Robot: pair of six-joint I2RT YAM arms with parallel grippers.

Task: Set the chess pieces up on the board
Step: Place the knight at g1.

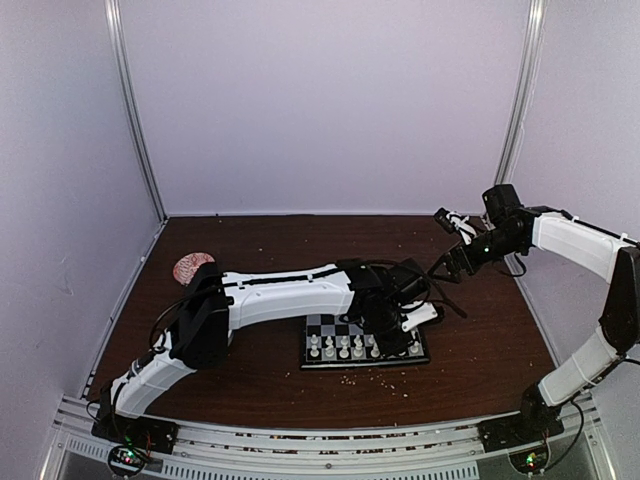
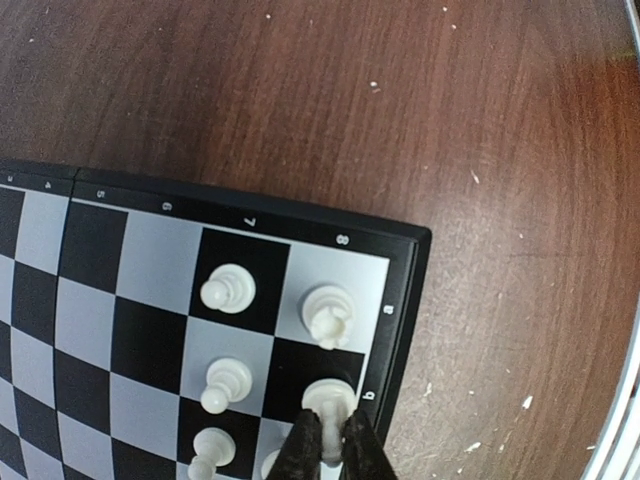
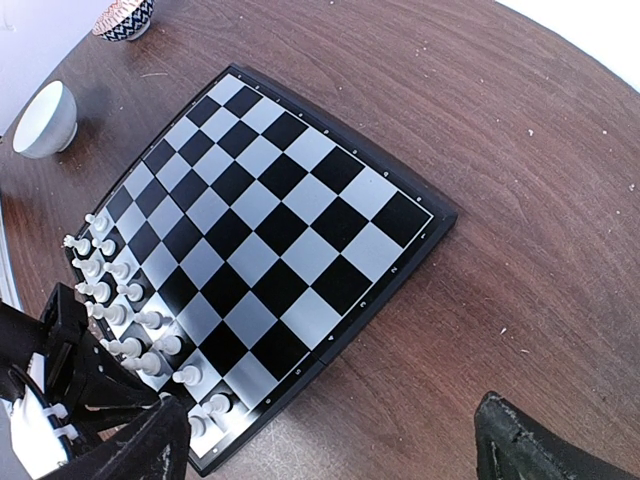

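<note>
Seemingly the white side is almost set. Pieces (image 3: 120,310) stand in two rows along one edge of the board (image 3: 300,190), the edge nearest the arms' bases, each on its own square. The other squares are bare. The board lies flat on the tabletop (image 2: 450,150).

The left fingers (image 2: 305,450) are nearly together and clamped on a piece (image 2: 328,400). It stands on the outer-row square next to the corner, just inside the rim, with another piece on the corner square beside it. Its kind is too small to tell. My guess is this one is being placed and only needs letting go.

The right fingers (image 3: 540,445) are spread wide and hold nothing, raised well off to the board's far right side.

No dark pieces show anywhere, and I cannot tell whether more white ones wait out of view. If not, little is left to do.
</note>
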